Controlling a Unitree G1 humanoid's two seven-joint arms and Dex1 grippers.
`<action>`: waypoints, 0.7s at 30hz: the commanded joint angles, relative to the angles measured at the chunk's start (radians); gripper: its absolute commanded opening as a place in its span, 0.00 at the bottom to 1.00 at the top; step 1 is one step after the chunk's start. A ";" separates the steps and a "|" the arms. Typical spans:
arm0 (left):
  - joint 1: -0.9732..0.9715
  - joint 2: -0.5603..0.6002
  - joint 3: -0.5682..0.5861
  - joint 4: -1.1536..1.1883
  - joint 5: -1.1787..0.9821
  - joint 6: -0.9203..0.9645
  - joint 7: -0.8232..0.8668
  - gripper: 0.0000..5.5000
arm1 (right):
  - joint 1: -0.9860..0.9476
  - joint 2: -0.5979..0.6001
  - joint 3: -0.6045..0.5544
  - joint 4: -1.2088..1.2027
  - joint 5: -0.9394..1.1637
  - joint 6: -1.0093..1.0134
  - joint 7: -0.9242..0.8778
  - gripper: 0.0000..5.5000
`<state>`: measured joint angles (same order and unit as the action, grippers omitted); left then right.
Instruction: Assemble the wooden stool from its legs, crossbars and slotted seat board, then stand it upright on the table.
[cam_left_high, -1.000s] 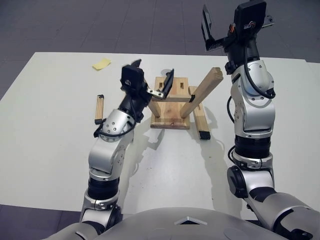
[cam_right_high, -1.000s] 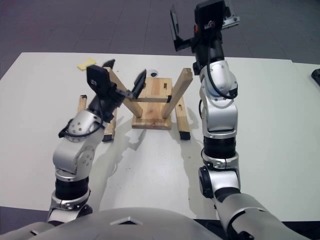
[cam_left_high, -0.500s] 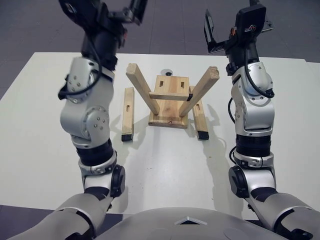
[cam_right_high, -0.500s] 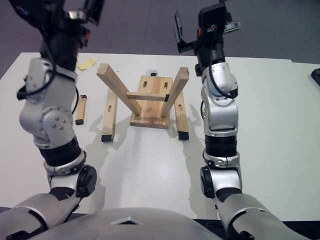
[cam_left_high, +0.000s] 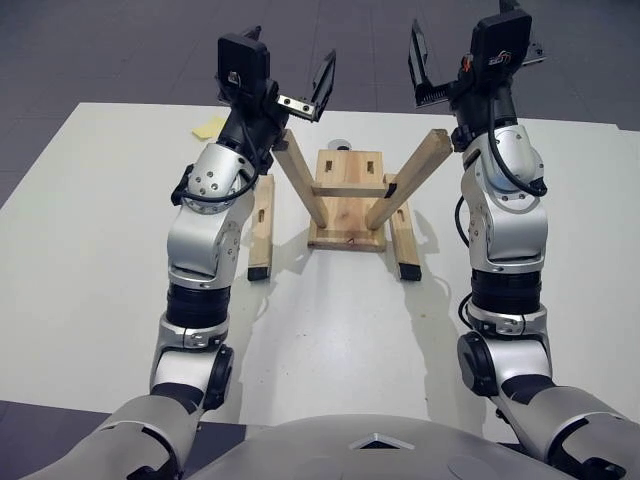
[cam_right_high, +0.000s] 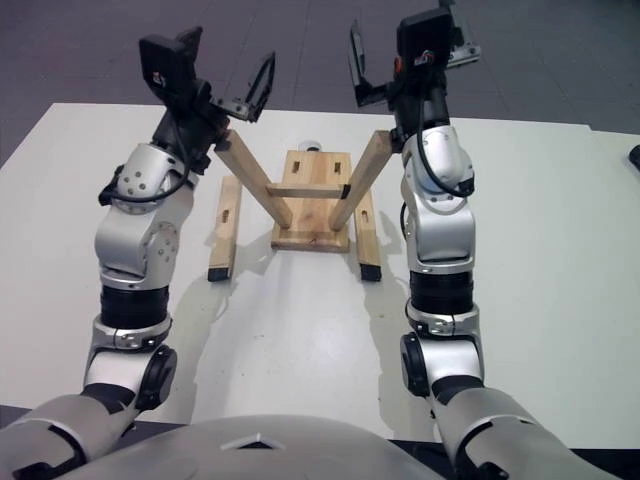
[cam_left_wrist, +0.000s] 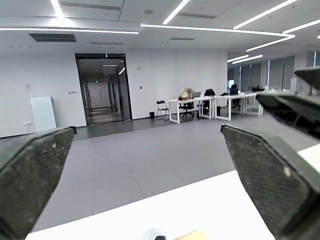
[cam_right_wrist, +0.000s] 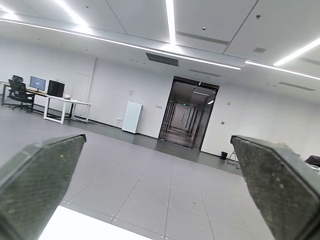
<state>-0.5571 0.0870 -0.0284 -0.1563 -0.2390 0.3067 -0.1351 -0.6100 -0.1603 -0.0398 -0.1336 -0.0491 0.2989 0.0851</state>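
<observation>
Stool (cam_left_high: 348, 195) upturned at table (cam_left_high: 100, 250) centre, seat board (cam_left_high: 345, 232) down, crossbar (cam_left_high: 352, 189) joining two raised legs (cam_left_high: 300, 180); loose leg (cam_left_high: 261, 225) flat at stool's 9 o'clock, spare leg (cam_left_high: 403, 240) at 3; left gripper (cam_left_high: 290, 65) at 11, right gripper (cam_left_high: 475, 50) at 1, jaws wide, empty, seemingly clear of wood.

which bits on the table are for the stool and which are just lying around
For the job:
seat board
left standing leg
right standing leg
crossbar between the standing legs
left loose leg, flat on the table
right loose leg, flat on the table

Just lying about:
yellow note
small round thing beyond the seat board
</observation>
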 joint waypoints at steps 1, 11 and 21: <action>0.016 -0.050 0.064 0.015 -0.037 0.014 0.053 0.98 | 0.019 0.000 -0.008 -0.002 -0.006 -0.010 -0.022 0.98; 0.112 0.037 0.242 -0.076 0.090 0.224 0.326 0.98 | 0.120 -0.068 -0.287 0.029 -0.123 0.032 -0.350 0.98; 0.283 -0.005 -0.220 -0.229 0.309 0.318 0.260 0.98 | 0.339 0.076 0.066 -0.130 -0.177 0.073 -0.224 0.98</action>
<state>-0.2671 0.1107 -0.1860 -0.3802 0.0384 0.6135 0.1255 -0.2854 -0.1199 -0.0185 -0.2170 -0.2138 0.3509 -0.1412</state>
